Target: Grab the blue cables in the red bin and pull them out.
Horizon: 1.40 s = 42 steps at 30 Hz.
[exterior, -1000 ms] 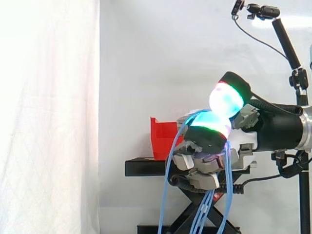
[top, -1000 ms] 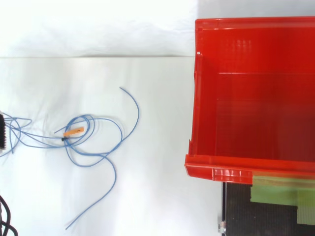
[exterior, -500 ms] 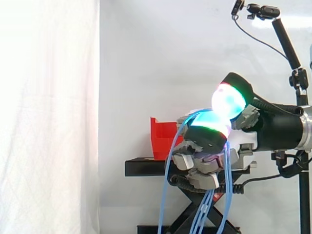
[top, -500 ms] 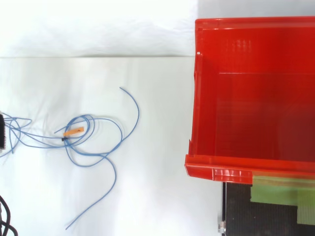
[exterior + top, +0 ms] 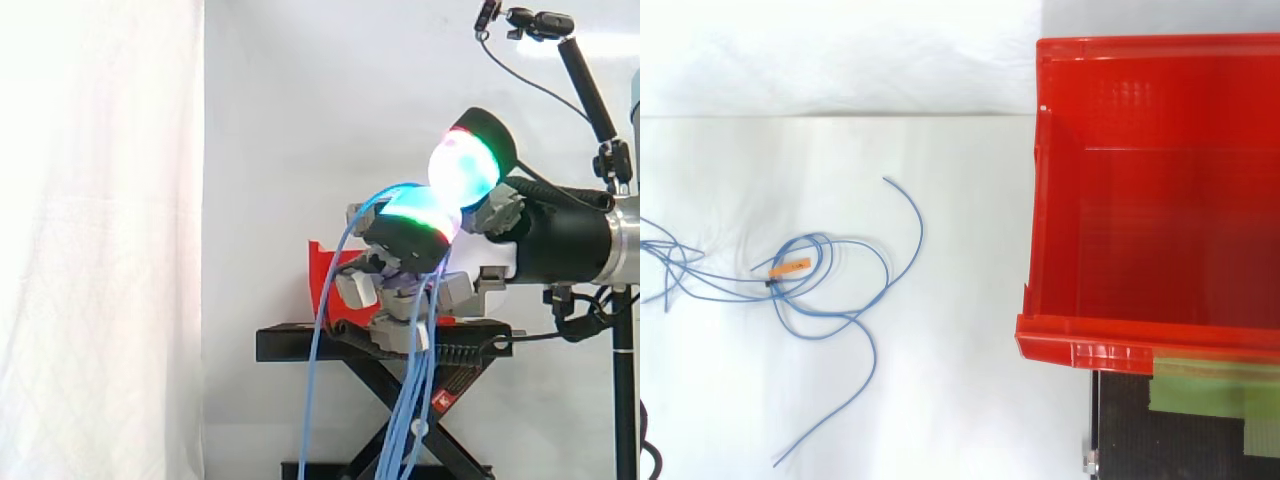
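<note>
In the side view my hand hovers in front of the red bin, its fingers curled round the blue cables. The cables loop over the glowing fingertips and hang in several strands past the stand. The top view shows the red bin at the right with nothing inside it. Left of it, the blue cables lie in loose loops on the white surface, carrying a small orange tag.
The bin rests on a black scissor stand. Green tape is stuck on the stand below the bin's front lip. A camera pole rises at the right, and a white curtain hangs at the left.
My hand has risen and shifted left with the cables still in it. In the top view the dark part at the left edge is gone and the cable ends there have moved slightly.
</note>
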### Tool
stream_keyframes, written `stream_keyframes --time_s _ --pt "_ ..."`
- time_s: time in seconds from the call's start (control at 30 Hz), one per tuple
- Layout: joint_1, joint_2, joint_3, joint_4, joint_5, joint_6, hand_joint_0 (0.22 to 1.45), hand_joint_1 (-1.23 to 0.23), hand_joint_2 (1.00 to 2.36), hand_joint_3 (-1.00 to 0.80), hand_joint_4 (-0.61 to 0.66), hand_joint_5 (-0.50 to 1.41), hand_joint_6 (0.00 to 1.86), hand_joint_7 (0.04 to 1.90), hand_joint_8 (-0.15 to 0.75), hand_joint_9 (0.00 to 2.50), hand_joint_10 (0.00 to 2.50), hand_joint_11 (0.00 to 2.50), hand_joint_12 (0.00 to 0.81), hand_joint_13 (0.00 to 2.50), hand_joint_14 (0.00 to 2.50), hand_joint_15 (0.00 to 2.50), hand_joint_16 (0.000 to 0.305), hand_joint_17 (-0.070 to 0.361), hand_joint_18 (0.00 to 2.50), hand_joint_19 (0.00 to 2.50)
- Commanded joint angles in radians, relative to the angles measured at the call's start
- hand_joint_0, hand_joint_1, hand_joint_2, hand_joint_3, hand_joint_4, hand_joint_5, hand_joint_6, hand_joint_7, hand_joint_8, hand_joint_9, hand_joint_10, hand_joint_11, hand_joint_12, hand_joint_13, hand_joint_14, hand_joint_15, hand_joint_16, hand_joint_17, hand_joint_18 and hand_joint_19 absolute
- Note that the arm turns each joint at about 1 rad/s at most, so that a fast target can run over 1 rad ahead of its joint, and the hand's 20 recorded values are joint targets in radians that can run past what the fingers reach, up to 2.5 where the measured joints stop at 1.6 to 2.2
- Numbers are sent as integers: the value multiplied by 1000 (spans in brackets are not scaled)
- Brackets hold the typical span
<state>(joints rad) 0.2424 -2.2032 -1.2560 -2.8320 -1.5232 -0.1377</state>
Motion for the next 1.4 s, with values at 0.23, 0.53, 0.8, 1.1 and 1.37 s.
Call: stream_keyframes --time_s 0.23,0.53,0.8,1.1,1.37 --pt "-3 0 15 2 -49 -110 951 -938 1000 -1000 81 495 1301 434 183 745 19 713 312 990 611 1568 43 96 770 1095" --pt "-8 -1 20 -1 -60 -130 890 -918 1000 -1000 104 506 1198 431 184 751 19 749 316 991 632 1592 43 96 769 1095" --pt "-8 -1 20 0 -60 -132 948 -914 1000 -1000 59 486 1418 452 182 759 19 720 313 989 645 1578 42 95 781 1087" --pt "-8 -1 20 25 -61 -242 973 -924 1004 -901 -4 455 1545 420 187 755 19 735 315 988 652 1553 43 96 792 1076" --pt "-9 0 20 138 -107 -437 981 -927 1004 -901 -11 448 1570 401 192 753 16 752 309 989 646 1552 43 97 798 1083"
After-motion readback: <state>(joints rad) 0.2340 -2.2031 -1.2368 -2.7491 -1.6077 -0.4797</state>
